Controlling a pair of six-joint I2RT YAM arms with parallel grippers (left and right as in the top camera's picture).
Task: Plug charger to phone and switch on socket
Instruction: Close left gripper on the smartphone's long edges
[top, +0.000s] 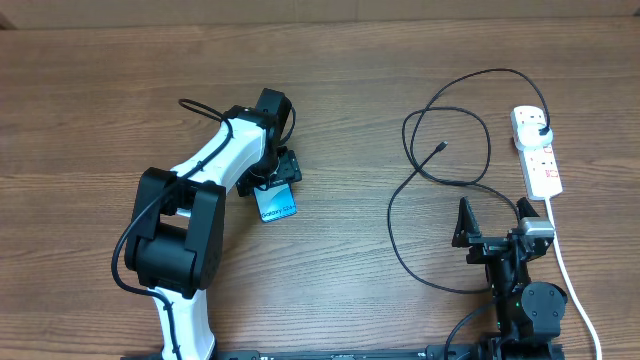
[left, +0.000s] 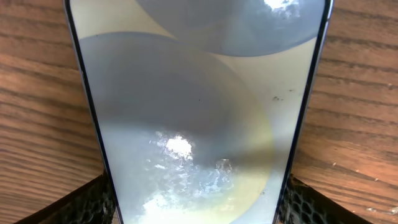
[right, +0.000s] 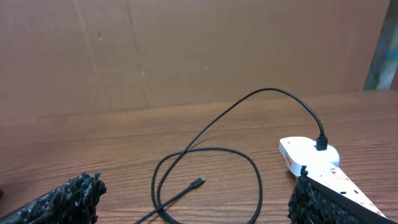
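Clearly your left gripper (top: 280, 186) is pinching the phone (top: 277, 206) by its two long edges. In the left wrist view the pads sit against the black rim and the screen faces the camera. That grip leaves the short ends free, and I judge the connector must go into one of them. Whether the phone rests on the worktop (top: 100, 100) or hangs just above it, you cannot tell. Your right gripper (top: 492, 210) stands spread and empty, aimed toward the charger (right: 270, 91). Its connector tip (top: 441, 147) lies loose among the cable's loops, well apart from the phone. The plug (top: 540, 130) sits in the end outlet of the socket (top: 545, 172), so that end needs only the switch. Expect your right arm to fetch the tip, since it is nearer.
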